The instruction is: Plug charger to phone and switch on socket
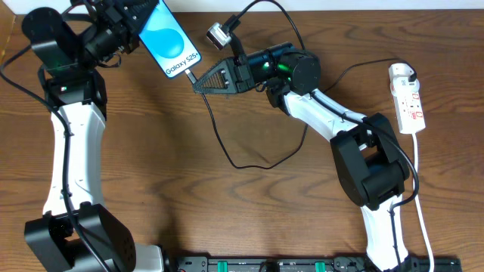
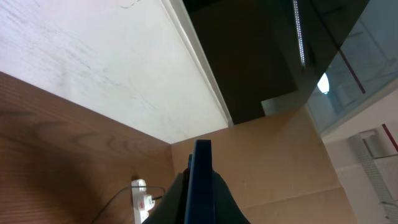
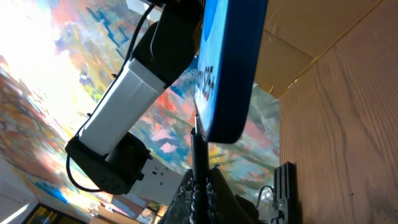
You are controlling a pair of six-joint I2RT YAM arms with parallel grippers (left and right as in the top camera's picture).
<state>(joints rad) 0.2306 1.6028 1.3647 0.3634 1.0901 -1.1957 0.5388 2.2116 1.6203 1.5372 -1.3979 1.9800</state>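
Now the left gripper (image 1: 140, 20) grips the phone (image 1: 171, 41) tight, up in the air. The right gripper (image 3: 200, 186) pinches the charger (image 3: 196, 152), its tip at the phone's bottom edge (fully in? cannot tell). The socket (image 1: 408, 98) lies far off, its switch likely not yet pressed.

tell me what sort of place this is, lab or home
Most likely a robotics lab or test bay, not a home: a left arm and right arm working at a wooden table, cardboard screens beside it, and what looks like a glass partition beyond.
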